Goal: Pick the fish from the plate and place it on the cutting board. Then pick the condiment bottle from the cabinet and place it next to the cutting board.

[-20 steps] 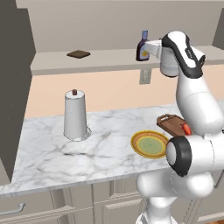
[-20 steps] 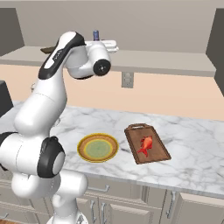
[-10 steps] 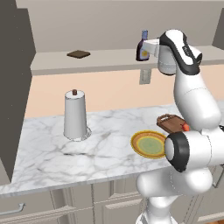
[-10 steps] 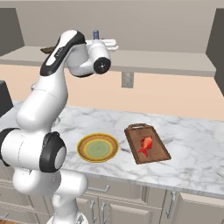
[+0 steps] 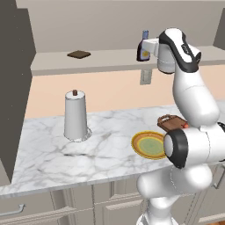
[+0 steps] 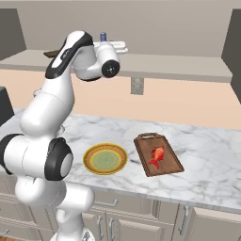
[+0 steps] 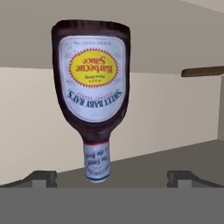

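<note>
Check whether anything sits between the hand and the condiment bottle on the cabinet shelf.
Nothing visible blocks it. In the hand view the condiment bottle stands directly ahead of the open hand, with only bare cabinet ledge between. The small dark slab lies far off to the side.

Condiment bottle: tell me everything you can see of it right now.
The condiment bottle has a dark brown body, a pale label with a yellow oval reading Barbecue Sauce, a narrow labelled neck and a light cap. It looks glossy, like plastic or glass. It stands upright on the cabinet ledge; the hand view shows it inverted. The open claw faces it, fingertips apart, not touching.
</note>
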